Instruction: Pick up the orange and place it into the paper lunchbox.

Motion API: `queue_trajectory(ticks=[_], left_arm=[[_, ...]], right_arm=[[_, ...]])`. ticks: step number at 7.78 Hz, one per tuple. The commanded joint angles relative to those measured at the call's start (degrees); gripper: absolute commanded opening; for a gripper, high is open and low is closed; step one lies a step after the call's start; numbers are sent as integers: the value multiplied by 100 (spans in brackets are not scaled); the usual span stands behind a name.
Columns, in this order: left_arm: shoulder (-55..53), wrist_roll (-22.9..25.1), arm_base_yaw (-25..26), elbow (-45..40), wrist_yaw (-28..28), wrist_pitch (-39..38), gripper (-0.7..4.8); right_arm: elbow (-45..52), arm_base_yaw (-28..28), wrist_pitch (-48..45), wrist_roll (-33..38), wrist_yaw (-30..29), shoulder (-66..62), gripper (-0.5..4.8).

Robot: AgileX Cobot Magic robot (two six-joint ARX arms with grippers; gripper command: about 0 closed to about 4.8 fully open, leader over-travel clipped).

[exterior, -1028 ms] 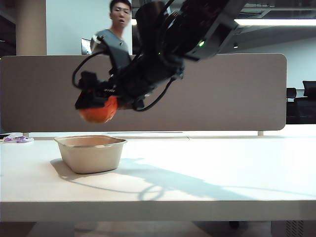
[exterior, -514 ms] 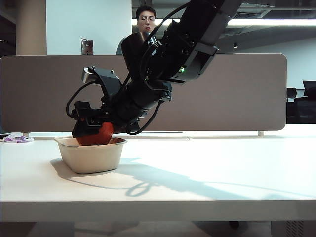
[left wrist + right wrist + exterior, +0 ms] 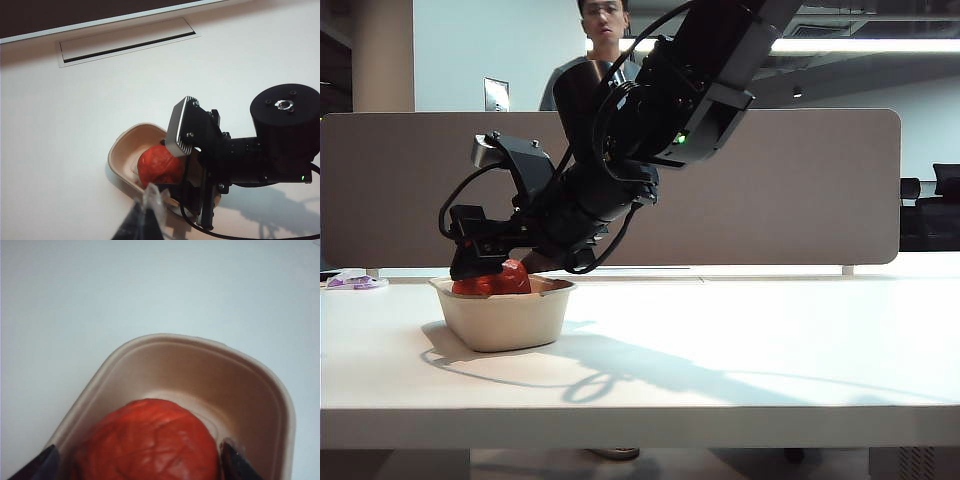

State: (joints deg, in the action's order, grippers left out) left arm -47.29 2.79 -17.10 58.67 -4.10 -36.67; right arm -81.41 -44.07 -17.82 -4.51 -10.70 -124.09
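**Orange** (image 3: 492, 283): red-orange, wrinkled and glossy. It is sitting inside the paper lunchbox (image 3: 505, 320), at the end farther from the right arm, with only its top showing above the rim in the exterior view. In the right wrist view it is lying on the floor of the box, leaving the other half bare.

**Paper lunchbox:** a beige pulp tray with rounded corners and a flared rim. It is standing upright on the white surface (image 3: 720, 340), toward the left of the exterior view.

**Right pincer** (image 3: 480, 275): it is reaching across from the right and dipping into the lunchbox from above. Its two fingertips (image 3: 235, 460) are flanking the orange, one on each side, very close to the skin. Whether they are pressing on the fruit or standing just clear of it cannot be told.

**Left pincer** (image 3: 150, 207): it is hanging above the surface, near the lunchbox and looking down on it. Only a pale, translucent tip is showing at the edge of the left wrist view, but its fingers are together. It is touching nothing visible.

**Other items:**
- A person (image 3: 603, 15) is standing behind the grey partition (image 3: 800, 190).
- A small purple object (image 3: 355, 282) is lying at the far left.
- A long slotted panel (image 3: 125, 42) is sitting flush in the surface, well apart from the box.
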Motion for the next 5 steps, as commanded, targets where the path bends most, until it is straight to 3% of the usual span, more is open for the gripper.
queue_trajectory(ticks=[1, 2, 3, 4, 5], left_arm=[[9, 2, 7, 28, -22, 72, -5], [9, 2, 7, 28, -22, 72, -5], [9, 2, 7, 28, -22, 72, -5], [11, 2, 7, 28, -22, 72, -5], [11, 2, 7, 28, -24, 72, -5]], right_arm=[[-9, 35, 376, -4, 72, 1067, 207], [-9, 44, 538, -7, 74, 1209, 66], [-7, 188, 1355, 2, 205, 1786, -2], [4, 625, 2977, -4, 717, 2872, -2], [20, 898, 3630, -7, 715, 3394, -2]])
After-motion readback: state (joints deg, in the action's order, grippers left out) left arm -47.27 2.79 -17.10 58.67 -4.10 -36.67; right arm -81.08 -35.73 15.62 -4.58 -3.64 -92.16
